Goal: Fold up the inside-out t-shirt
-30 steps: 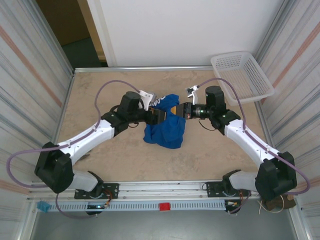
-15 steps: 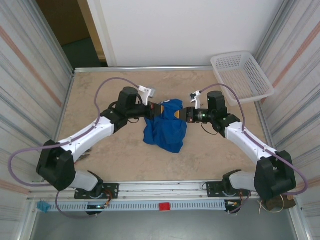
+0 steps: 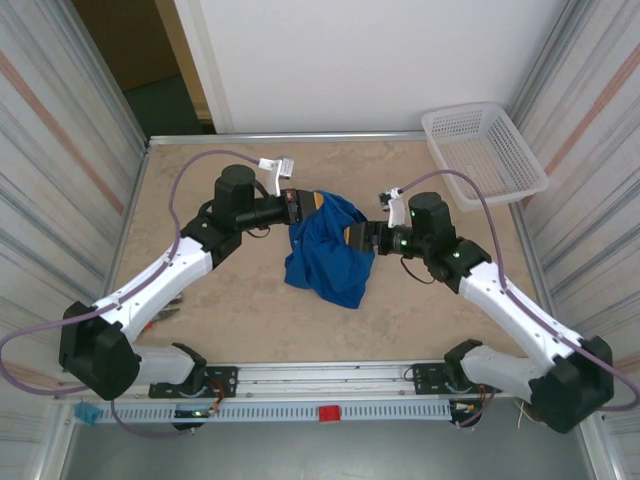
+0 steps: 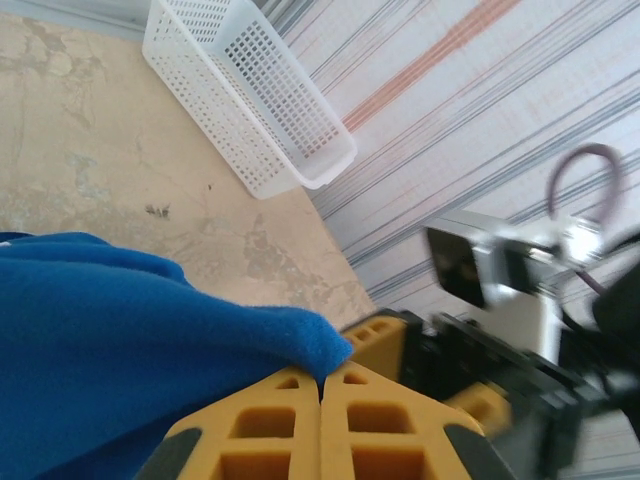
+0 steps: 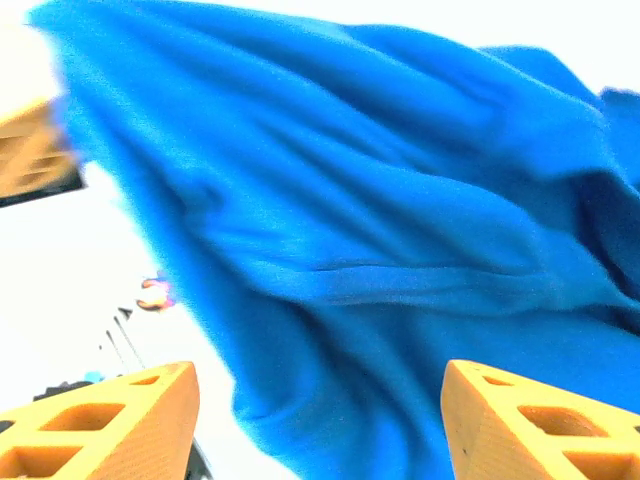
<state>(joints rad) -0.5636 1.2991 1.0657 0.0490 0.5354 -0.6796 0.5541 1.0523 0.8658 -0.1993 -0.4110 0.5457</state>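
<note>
While my left pincer is clenched on a fold at the upper left of the blue t-shirt, the rest of the cloth hangs down from that grip at the centre of the overhead frame. My right pincer stands released, its yellow fingers spread wide just beside the shirt's right side. A white basket sits at the upper right.

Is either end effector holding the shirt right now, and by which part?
The left end effector is shut on the t-shirt, pinching a fold of cloth at its edge. The right end effector is open, holding nothing.
</note>
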